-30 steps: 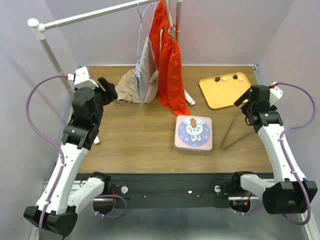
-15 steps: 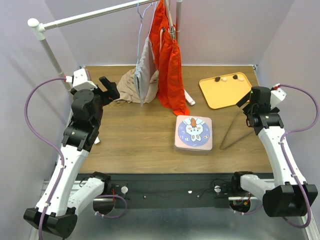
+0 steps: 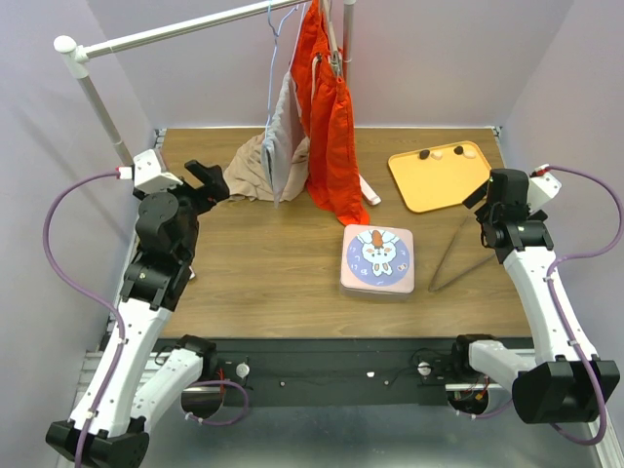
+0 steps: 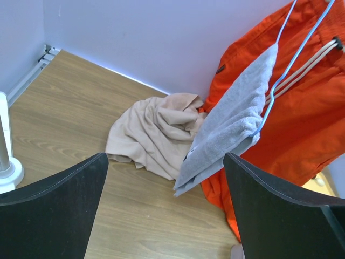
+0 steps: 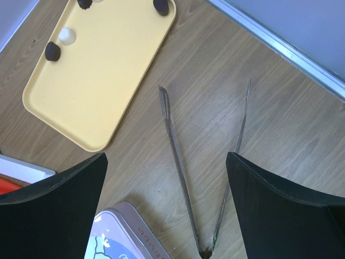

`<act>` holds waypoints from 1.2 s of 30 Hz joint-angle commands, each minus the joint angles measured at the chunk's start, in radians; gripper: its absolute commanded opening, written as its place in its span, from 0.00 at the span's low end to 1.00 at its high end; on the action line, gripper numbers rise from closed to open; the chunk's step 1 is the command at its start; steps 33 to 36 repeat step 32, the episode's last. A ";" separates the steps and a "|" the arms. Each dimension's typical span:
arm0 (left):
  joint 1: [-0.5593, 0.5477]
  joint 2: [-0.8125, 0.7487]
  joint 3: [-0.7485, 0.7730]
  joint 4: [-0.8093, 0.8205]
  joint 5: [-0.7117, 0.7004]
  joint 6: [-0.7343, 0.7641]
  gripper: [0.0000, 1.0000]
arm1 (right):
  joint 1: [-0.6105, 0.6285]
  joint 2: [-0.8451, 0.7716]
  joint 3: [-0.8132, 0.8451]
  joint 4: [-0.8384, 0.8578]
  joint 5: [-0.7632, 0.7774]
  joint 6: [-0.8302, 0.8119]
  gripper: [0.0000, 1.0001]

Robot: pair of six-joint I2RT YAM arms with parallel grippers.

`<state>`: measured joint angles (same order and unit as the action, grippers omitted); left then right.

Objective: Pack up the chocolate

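The chocolate (image 3: pixel 438 153) is a few dark and cream pieces at the far end of a yellow tray (image 3: pixel 439 180) at the back right. The right wrist view shows a dark piece (image 5: pixel 52 51), a cream piece (image 5: pixel 67 35) and a dark piece (image 5: pixel 160 6) on the tray (image 5: pixel 102 75). A square tin (image 3: pixel 378 259) with a cartoon lid lies shut mid-table. My right gripper (image 3: pixel 475 195) is open and empty, hovering above metal tongs (image 5: pixel 180 172), with its jaws (image 5: pixel 166 159) wide apart. My left gripper (image 3: pixel 207 178) is open and empty at the back left.
Orange shorts (image 3: pixel 331 127) and a grey towel (image 3: pixel 283 136) hang from a white rack (image 3: pixel 97 107) at the back. A beige cloth (image 4: pixel 151 135) lies crumpled beneath them. The tongs (image 3: pixel 456 255) lie between tin and right arm. Walls close three sides.
My left arm has drawn back toward the left wall, its wrist shifting left. My right arm has shifted slightly right. Both grippers stay open.
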<state>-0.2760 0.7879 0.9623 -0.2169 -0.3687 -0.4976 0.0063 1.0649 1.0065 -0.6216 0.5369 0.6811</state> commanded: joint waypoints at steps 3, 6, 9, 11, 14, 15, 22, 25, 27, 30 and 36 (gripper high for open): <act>0.006 -0.052 -0.027 0.079 -0.050 -0.019 0.98 | -0.002 -0.023 -0.020 0.006 0.046 0.018 1.00; 0.006 -0.046 -0.020 0.070 -0.044 -0.013 0.98 | -0.003 -0.023 -0.020 0.006 0.043 0.026 1.00; 0.006 -0.036 -0.013 0.059 -0.038 -0.007 0.98 | -0.003 -0.026 -0.020 0.008 0.043 0.038 1.00; 0.006 -0.030 -0.008 0.056 -0.033 -0.004 0.98 | -0.002 -0.029 -0.019 0.008 0.041 0.043 1.00; 0.006 -0.027 -0.010 0.054 -0.032 -0.005 0.98 | -0.002 -0.034 -0.019 0.008 0.041 0.044 1.00; 0.006 -0.029 -0.010 0.056 -0.032 -0.007 0.98 | -0.002 -0.036 -0.020 0.008 0.044 0.046 1.00; 0.006 -0.029 -0.011 0.050 -0.030 -0.006 0.98 | -0.002 -0.051 -0.026 0.008 0.058 0.054 1.00; 0.006 -0.029 -0.010 0.048 -0.030 -0.004 0.98 | -0.003 -0.054 -0.031 0.008 0.063 0.055 1.00; 0.006 -0.027 -0.008 0.045 -0.027 -0.002 0.98 | -0.002 -0.056 -0.029 0.008 0.063 0.057 1.00; 0.006 -0.027 -0.008 0.042 -0.026 -0.001 0.98 | -0.002 -0.056 -0.034 0.008 0.066 0.061 1.00; 0.006 -0.026 -0.010 0.042 -0.024 -0.001 0.98 | -0.002 -0.056 -0.037 0.008 0.061 0.069 1.00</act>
